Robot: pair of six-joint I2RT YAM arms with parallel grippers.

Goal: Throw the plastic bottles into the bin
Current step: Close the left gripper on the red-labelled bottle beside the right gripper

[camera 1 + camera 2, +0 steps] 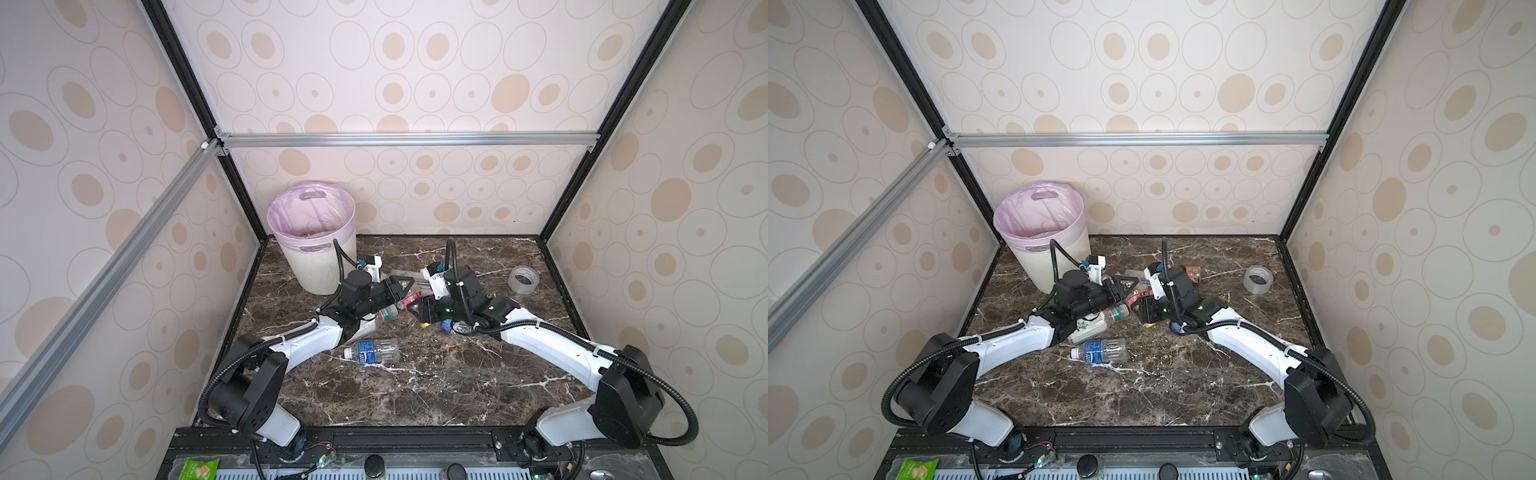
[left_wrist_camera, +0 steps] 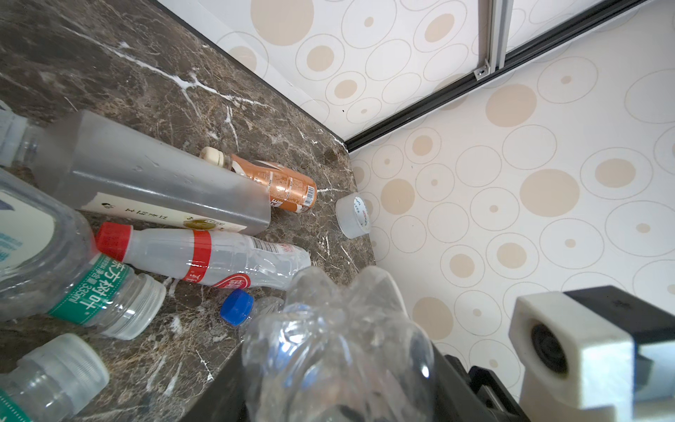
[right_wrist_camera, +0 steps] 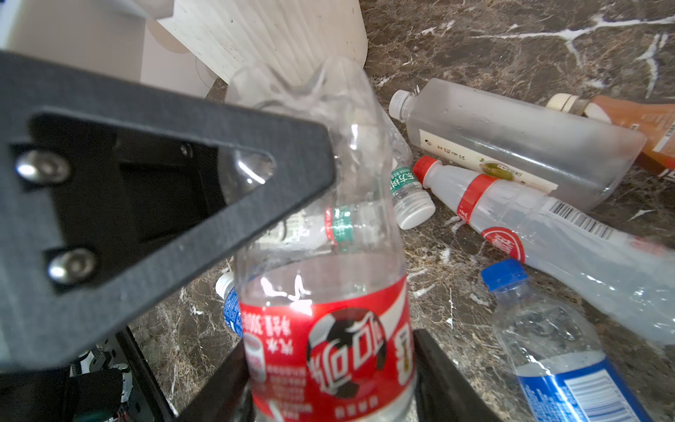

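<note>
A clear bottle with a red label (image 3: 328, 292) hangs between both grippers at mid-table. My right gripper (image 3: 328, 360) is shut on its labelled part, and my left gripper (image 2: 339, 360) is shut on its clear base (image 2: 336, 329). In both top views the grippers (image 1: 405, 286) (image 1: 419, 309) meet tip to tip, just right of the bin (image 1: 316, 270), an off-white ribbed basket with a pink liner. More plastic bottles lie on the marble: a frosted square one (image 2: 157, 179), a brown one (image 2: 277, 182), a red-capped one (image 2: 208, 255), a blue-capped one (image 2: 237, 307) and a blue-labelled one (image 1: 372, 351).
A clear tape roll (image 1: 523, 279) sits at the back right near the wall. Green-labelled bottles (image 2: 73, 277) lie under my left arm. Black frame posts and patterned walls close in the table on three sides. A green packet (image 1: 195, 469) lies on the front ledge.
</note>
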